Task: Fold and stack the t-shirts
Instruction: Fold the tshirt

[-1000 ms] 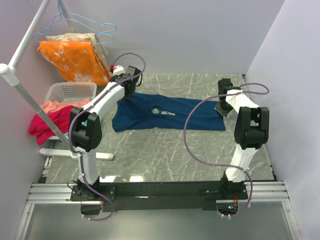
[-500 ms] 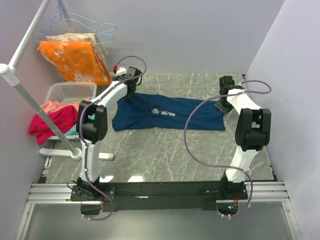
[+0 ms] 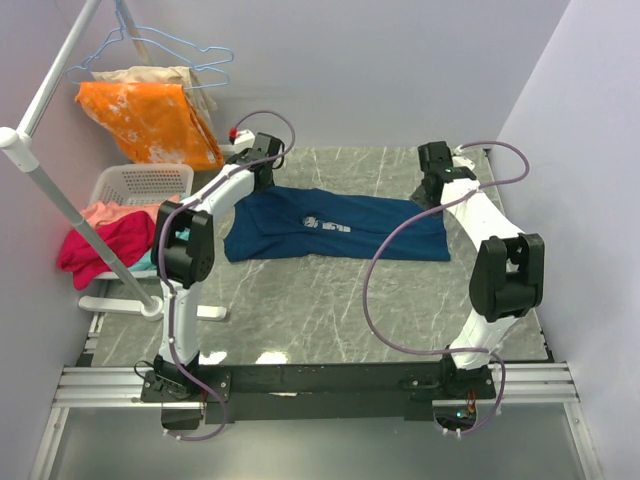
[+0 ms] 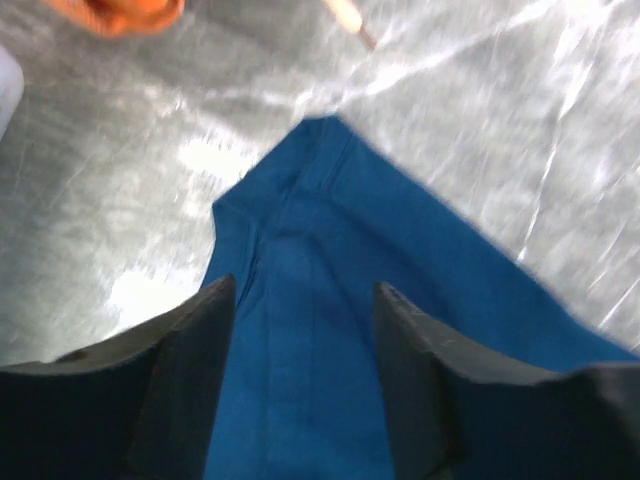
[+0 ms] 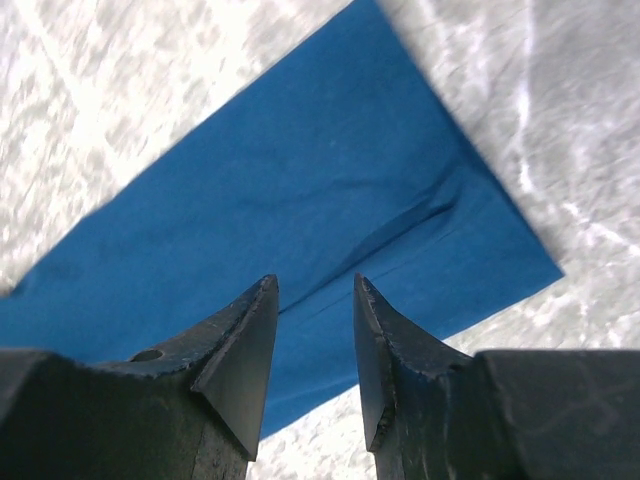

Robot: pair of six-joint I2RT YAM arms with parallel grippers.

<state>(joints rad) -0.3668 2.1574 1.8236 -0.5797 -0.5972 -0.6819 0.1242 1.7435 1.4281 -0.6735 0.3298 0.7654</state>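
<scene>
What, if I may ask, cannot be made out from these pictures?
Top view: the print on the navy t-shirt is too small to read.
Top view: the rack pole hides part of the red clothes by the white basket.
Left wrist view: a pale stick-like thing is blurred and cut off by the top edge.

I have both arms reaching toward the far edge of the table point(image 3: 330, 300). My left gripper point(image 4: 305, 290) hangs near the far left corner, fingers spread wide, gripping nothing. My right gripper point(image 5: 314, 281) hangs toward the far right, fingers parted more narrowly, also empty.
</scene>
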